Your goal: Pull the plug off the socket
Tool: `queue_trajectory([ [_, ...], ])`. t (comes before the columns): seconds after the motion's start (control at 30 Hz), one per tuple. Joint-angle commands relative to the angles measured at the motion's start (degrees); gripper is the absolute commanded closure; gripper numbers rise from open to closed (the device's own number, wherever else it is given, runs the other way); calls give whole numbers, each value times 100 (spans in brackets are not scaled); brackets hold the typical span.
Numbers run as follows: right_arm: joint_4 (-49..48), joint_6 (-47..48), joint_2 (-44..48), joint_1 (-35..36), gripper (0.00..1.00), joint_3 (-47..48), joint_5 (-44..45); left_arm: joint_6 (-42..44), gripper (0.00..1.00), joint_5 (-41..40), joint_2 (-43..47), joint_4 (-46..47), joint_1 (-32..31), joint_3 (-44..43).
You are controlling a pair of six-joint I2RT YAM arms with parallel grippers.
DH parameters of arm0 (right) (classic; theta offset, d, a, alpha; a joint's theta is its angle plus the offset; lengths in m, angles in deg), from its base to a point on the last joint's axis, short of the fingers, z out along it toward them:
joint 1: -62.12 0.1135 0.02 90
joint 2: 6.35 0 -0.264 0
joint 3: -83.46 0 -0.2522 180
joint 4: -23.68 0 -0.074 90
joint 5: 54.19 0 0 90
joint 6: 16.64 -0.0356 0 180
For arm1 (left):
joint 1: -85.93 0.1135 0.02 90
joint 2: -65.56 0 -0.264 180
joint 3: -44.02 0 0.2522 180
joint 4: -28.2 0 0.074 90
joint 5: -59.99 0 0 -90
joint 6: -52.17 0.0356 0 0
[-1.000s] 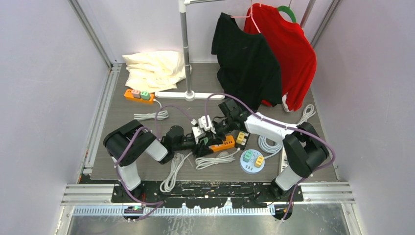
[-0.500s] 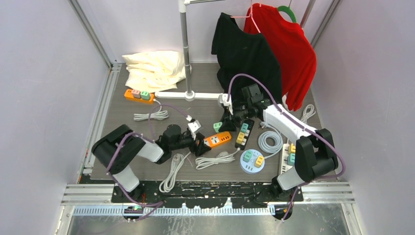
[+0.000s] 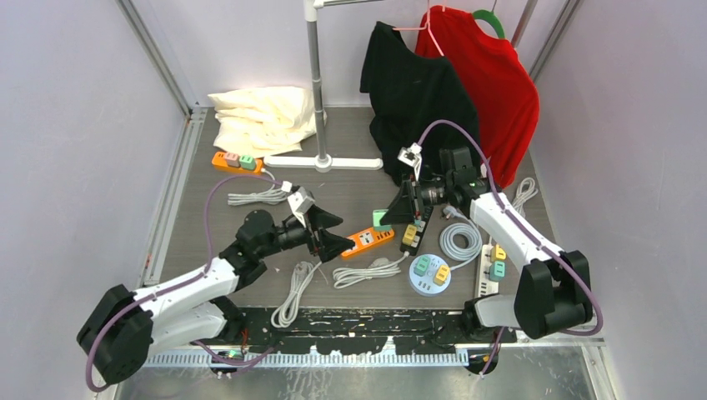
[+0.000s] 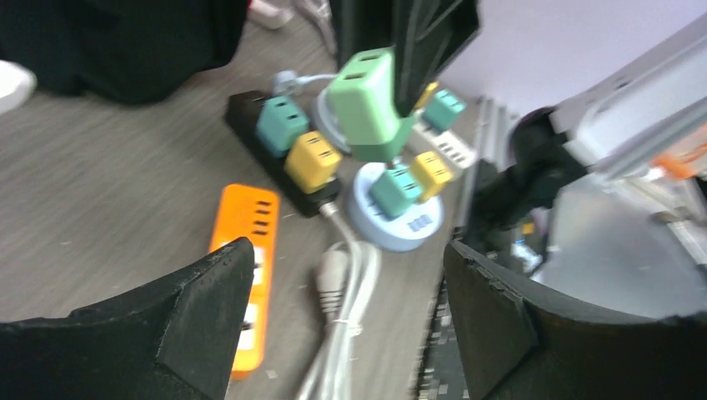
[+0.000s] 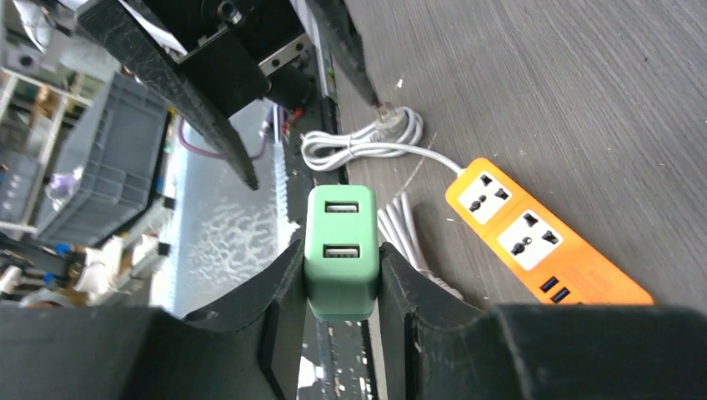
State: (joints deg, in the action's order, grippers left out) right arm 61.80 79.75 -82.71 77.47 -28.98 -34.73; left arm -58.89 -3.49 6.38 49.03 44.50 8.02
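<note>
Plug: the green plug [image 5: 342, 250] hangs in the air high above the orange power strip [image 3: 372, 241], apart from it and not in any of its outlets.
Right pincer: the right pincer [image 5: 342, 271] is clamped on the plug, one black finger [image 5: 283, 283] flat against each side.
Left pincer: the left pincer [image 3: 340, 233] stands wide apart and holds nothing. It is held high up by the strip's left end, and no finger touches the strip.
Gap between pincers: the two face each other across the strip, near but apart.
Room to the left of the strip: grey surface [image 3: 208, 208] with white cables on it runs out to the metal rail along the edge.
Room beyond the strip: open surface up to the white foot of the clothes rack [image 3: 323, 162].
Room to the right of the strip: crowded. A black power strip [image 3: 414, 227] lies just beside it, with a round pale blue socket hub [image 3: 429, 274] nearer the arm bases.
Room on the near side of the strip: a bundled white cable [image 3: 367, 272] lies just beside it.
Plug's look: a pale green block with rounded corners and two USB ports, one above the other, on the face turned to the right wrist camera. Its prongs are hidden.
Strip's look: bright orange, with two white outlet faces and a row of small ports at one end.
</note>
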Motion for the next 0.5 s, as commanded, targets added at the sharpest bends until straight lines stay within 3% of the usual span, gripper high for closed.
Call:
queue_trajectory([
  [0.0, -905, -1359, 331, -220, 94, -46, -544, -1899, 17, 599, 292, 527, 27, 99],
  [0.27, -1109, -1520, 275, -228, 92, -177, -812, -4215, 21, 408, -561, 1797, -29, -179],
  [0.47, -1109, -1562, 257, -218, 91, -162, -904, -4106, 24, -279, -1016, 2078, -395, -329],
])
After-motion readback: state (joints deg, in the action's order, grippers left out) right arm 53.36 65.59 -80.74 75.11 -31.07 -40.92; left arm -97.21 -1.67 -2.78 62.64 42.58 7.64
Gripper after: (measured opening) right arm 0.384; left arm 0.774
